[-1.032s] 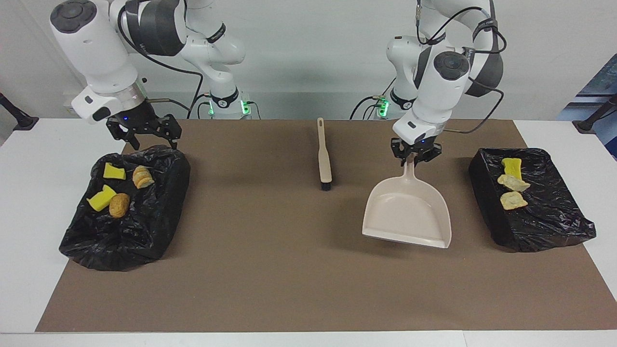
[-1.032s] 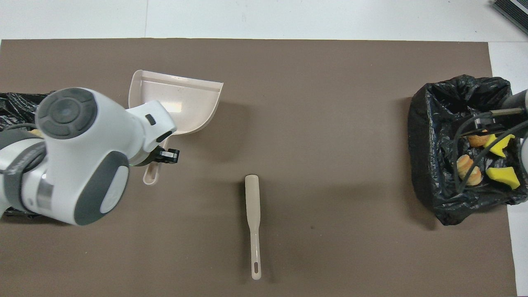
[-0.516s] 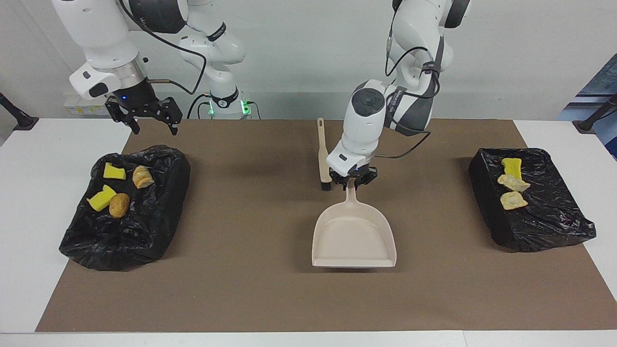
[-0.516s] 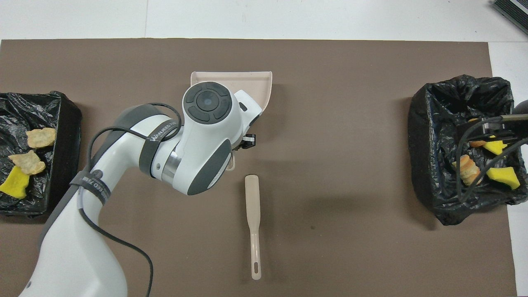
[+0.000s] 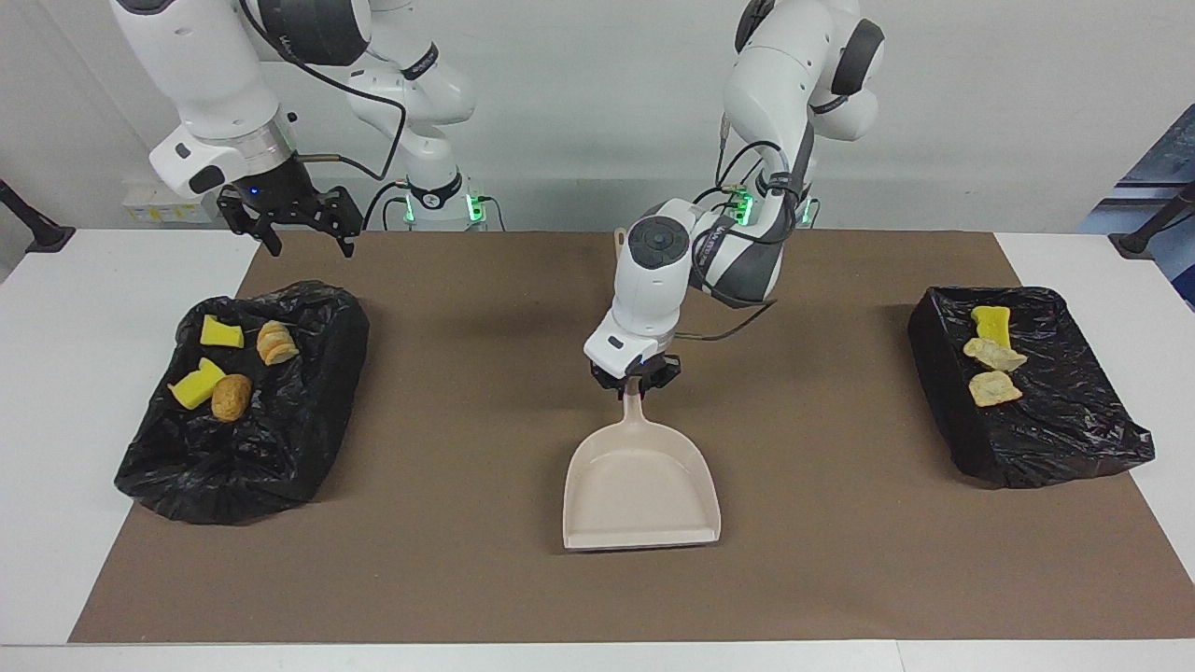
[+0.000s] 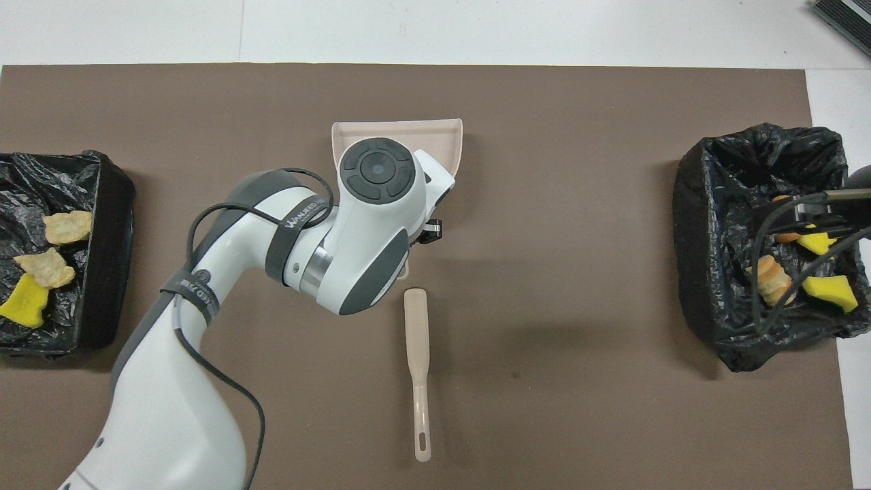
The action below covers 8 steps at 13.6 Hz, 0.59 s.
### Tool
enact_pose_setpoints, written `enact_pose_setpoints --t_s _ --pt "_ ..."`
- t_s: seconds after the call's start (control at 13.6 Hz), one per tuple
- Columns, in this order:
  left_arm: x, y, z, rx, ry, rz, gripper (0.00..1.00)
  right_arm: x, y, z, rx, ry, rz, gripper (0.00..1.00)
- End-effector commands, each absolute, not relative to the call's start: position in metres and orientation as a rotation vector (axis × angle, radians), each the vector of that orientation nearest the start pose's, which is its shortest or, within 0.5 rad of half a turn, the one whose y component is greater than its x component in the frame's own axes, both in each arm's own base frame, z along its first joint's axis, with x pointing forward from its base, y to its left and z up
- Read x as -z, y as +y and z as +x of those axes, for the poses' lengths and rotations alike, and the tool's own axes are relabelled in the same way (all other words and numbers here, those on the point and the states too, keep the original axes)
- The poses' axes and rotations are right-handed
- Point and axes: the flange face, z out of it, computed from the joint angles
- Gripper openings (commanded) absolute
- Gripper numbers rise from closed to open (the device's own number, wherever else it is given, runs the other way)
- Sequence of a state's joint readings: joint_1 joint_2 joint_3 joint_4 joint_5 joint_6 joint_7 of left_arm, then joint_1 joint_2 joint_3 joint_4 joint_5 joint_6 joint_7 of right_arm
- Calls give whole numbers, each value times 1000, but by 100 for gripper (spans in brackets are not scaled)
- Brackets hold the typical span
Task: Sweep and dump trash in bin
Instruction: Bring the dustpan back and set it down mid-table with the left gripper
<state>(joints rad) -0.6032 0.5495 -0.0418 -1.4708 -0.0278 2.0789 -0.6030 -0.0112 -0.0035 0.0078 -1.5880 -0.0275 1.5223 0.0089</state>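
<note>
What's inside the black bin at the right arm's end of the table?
In the black bin: two yellow sponge pieces and two bread lumps. In the overhead view, cables cover part of them. The bag's folds may hide more.

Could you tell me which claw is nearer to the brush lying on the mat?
The left claw: shut on the dustpan handle, it sits right beside the brush. The right claw hangs open by the bin at the right arm's end.

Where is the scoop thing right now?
The dustpan is in the middle of the brown mat, farther from the robots than the brush, with the left gripper shut on its handle.
</note>
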Motion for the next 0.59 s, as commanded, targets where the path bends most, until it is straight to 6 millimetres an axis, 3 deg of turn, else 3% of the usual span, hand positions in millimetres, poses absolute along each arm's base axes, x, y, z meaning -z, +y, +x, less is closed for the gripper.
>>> enact_pose_setpoints --t_s 0.0,0.22,0.37,0.52 --pt "-359 -425 564 24 10 -3223 29 -616 -11 544 -104 59 -3158 100" --pt "-354 -421 557 1 13 -3211 44 -616 -10 544 -104 56 -3158 100" --pt "-356 -418 558 4 18 -3199 77 -616 -10 544 -104 56 -3158 100" --pt "-374 -406 556 17 9 -3198 100 -616 -10 544 -104 56 -3158 100"
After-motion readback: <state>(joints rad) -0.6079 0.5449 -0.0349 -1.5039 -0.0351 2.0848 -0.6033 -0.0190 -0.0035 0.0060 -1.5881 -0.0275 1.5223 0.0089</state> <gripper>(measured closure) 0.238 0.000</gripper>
